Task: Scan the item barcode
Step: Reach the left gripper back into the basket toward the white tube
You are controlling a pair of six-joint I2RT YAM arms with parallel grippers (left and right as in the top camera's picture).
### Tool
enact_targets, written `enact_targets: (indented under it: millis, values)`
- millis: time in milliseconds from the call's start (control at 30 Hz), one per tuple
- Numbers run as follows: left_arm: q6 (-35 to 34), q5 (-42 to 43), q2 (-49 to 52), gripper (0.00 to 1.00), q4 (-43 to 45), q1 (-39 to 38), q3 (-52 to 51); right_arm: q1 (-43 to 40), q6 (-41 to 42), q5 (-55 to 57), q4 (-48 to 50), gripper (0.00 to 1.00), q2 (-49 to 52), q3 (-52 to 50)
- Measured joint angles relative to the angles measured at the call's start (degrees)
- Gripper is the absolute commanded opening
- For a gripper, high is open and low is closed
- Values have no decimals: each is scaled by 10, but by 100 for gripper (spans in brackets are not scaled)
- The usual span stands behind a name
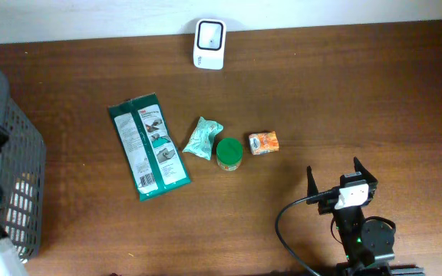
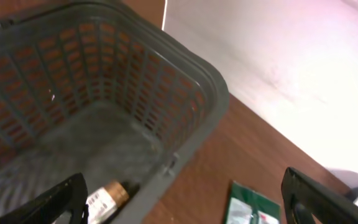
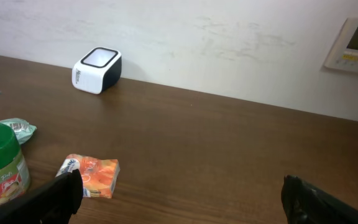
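The orange packet [image 1: 263, 142] lies near the middle of the worktop [image 1: 359, 92], at about 10 o'clock from my right end effector [image 1: 334, 170]. That end effector sits at the worktop's 5 o'clock with its jaws spread wide, holding and touching nothing.

Just beside the packet, at its 8 o'clock, stands a green-lidded jar [image 1: 229, 153]. A teal pouch [image 1: 202, 139] rests against the jar at the jar's 10 o'clock. A flat green pack [image 1: 148, 146] lies at the pouch's 9 o'clock. Farthest off, the white scanner [image 1: 209, 34] stands at the 12 o'clock edge.

My left end effector [image 2: 185, 208] hangs over the grey basket [image 2: 210, 81] at the worktop's 8 o'clock, jaws wide and empty. A small labelled bottle [image 2: 107, 196] lies on the basket floor.
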Motion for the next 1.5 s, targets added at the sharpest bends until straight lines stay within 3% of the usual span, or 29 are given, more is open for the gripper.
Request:
enact_targets:
  millis: [267,433,633,667,733,933,1500]
  values:
    - [16,9,45,87,65,76,0,0,0,0,0,98,0,0]
    - [37,8,61,84,65,94,0,0,0,0,0,98,0,0]
    - [65,9,100,87,25,116,0,0,0,0,0,98,0,0]
    - [67,8,109,72,22,125,0,0,0,0,0,98,0,0]
    - [66,8,120,65,21,142,0,0,0,0,0,98,0,0]
    - [73,-37,123,76,-24,157,0,0,0,0,0,98,0,0]
    - [73,-66,141,69,-31,157,0,0,0,0,0,98,0,0]
